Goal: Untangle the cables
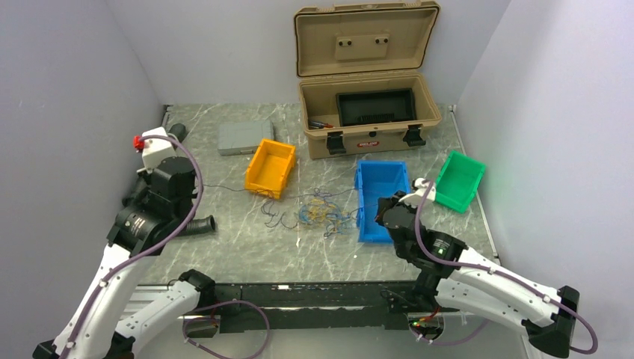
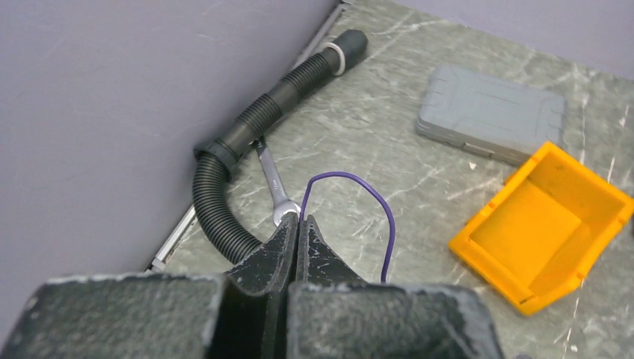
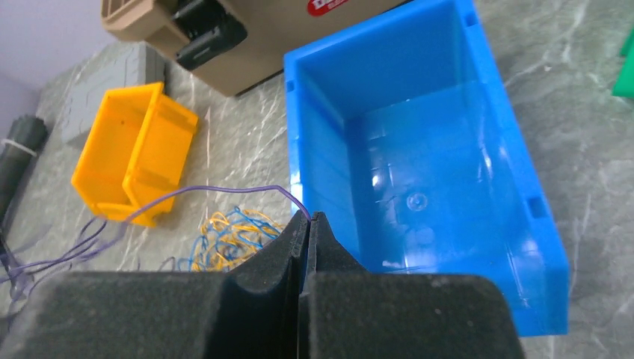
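My left end effector (image 2: 299, 218) and right end effector (image 3: 309, 215) are far apart, each pinching purple wire (image 3: 224, 189). The cables (image 1: 323, 213) lie bunched on the tabletop (image 1: 239, 247) between the orange bin (image 1: 271, 167) and blue bin (image 1: 380, 198). Risk: pulling apart may tighten knots or slip the grip. The wire appears to run left to right.

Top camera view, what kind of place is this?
Probably a robot lab test cell: left arm and right arm bolted at a marbled table, grey walls around it, orange bin and tool case laid out.
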Motion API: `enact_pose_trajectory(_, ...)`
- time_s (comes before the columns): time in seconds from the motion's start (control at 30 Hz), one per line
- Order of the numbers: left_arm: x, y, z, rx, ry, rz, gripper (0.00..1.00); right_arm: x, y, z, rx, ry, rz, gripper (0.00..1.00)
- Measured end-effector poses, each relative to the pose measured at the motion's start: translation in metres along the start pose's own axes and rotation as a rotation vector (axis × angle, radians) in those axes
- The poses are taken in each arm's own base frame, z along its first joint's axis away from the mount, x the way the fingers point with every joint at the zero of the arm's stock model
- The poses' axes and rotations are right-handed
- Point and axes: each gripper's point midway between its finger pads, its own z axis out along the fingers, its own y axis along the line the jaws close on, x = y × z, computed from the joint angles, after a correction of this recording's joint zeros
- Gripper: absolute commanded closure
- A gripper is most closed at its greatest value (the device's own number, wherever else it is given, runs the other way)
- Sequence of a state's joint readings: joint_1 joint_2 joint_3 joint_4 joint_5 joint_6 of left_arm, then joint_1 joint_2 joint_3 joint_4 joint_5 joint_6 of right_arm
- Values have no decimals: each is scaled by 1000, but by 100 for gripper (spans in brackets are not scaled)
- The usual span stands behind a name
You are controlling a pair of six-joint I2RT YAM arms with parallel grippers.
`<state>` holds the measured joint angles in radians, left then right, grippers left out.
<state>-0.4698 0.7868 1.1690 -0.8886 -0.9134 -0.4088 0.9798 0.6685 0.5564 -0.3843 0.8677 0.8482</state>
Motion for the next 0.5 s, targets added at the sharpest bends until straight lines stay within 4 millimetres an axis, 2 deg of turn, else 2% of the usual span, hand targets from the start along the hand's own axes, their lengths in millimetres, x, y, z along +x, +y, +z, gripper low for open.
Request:
enact_pose_trajectory(0.17,-5,19,-3,-83,-35,-56,100,-13,-17,-5,59,-53,51,100)
enact_pose_trajectory(0.3,-6,22,-3,-94,-47,-61,100,-24,-23,-9,86,-83,48,100)
enact_pose_trajectory(0.4,-2,12,-1,-44,-41,-37,100,-35,-18,-13,60,-96,25,100)
enact_pose_trajectory(0.5,8,-14,1,105,-19,7,100,-39,-1,-16,-31,-84,-25,100)
